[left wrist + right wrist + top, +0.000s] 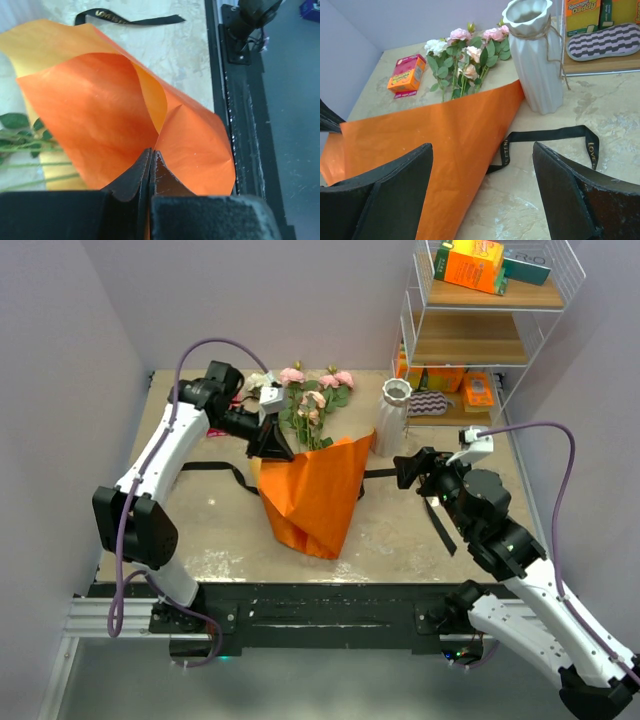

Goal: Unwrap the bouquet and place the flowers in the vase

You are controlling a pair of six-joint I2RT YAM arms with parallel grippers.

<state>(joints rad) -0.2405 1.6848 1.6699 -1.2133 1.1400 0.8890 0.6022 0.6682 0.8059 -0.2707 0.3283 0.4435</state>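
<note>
The bouquet's orange paper [315, 490] lies loosened in the middle of the table. The flowers [312, 400], pink and cream roses with green leaves, stick out of its far end [465, 60]. My left gripper [272, 443] is shut on the paper's upper left edge, the sheet pinched between its jaws [151, 155]. A black ribbon [225, 472] lies untied under the paper, with one end to the right [545, 135]. The white ribbed vase [394, 415] stands upright right of the blooms. My right gripper [408, 470] hovers open just right of the paper, nothing between its fingers [482, 150].
A wire shelf rack [480, 330] with orange boxes and a striped sponge stands at the back right, close behind the vase [535, 60]. A small pink and orange box [406, 74] lies at the back left. The black frame rail [320, 610] runs along the near edge.
</note>
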